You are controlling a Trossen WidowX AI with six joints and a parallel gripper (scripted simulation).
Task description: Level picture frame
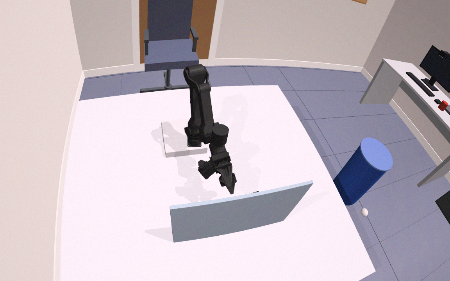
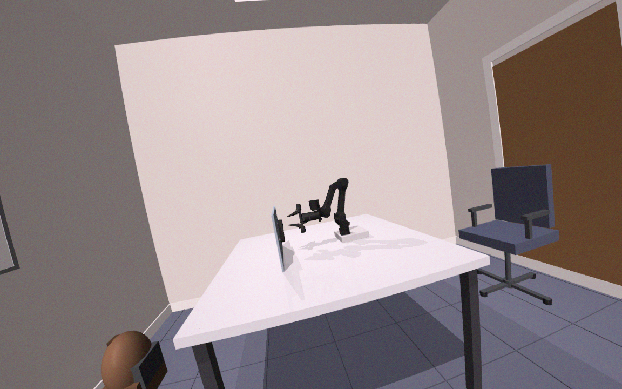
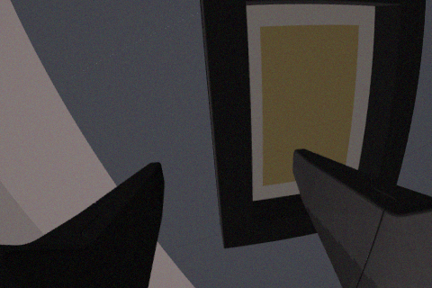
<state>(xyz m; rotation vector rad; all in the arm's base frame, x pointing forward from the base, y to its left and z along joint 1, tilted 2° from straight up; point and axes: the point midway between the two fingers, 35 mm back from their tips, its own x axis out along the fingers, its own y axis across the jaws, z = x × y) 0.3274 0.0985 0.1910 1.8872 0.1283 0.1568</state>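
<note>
The picture frame (image 3: pixel 229 81) (image 2: pixel 281 231) has a black border, a pale mat and a yellow picture. It hangs on the near face of the upright blue-grey panel (image 1: pixel 233 216) (image 2: pixel 278 249) (image 3: pixel 130 76). In the top view only a dark sliver of it shows over the panel's top edge. The wrist view is rolled and oblique, so I cannot tell which side is higher. The screw and notched strip are hidden. My gripper (image 1: pixel 231 191) (image 2: pixel 289 220) (image 3: pixel 229 167) is open and empty, a short gap in front of the frame. In the wrist view one finger overlaps its lower right part.
The panel stands on the white table (image 1: pixel 115 209) (image 2: pixel 376 270), and its top edge rises above my fingers in the exterior view. The arm's pale base block (image 1: pixel 175 152) (image 2: pixel 357 235) is behind me. A blue bin (image 1: pixel 363 174) and an office chair (image 1: pixel 170 52) (image 2: pixel 511 234) stand off the table.
</note>
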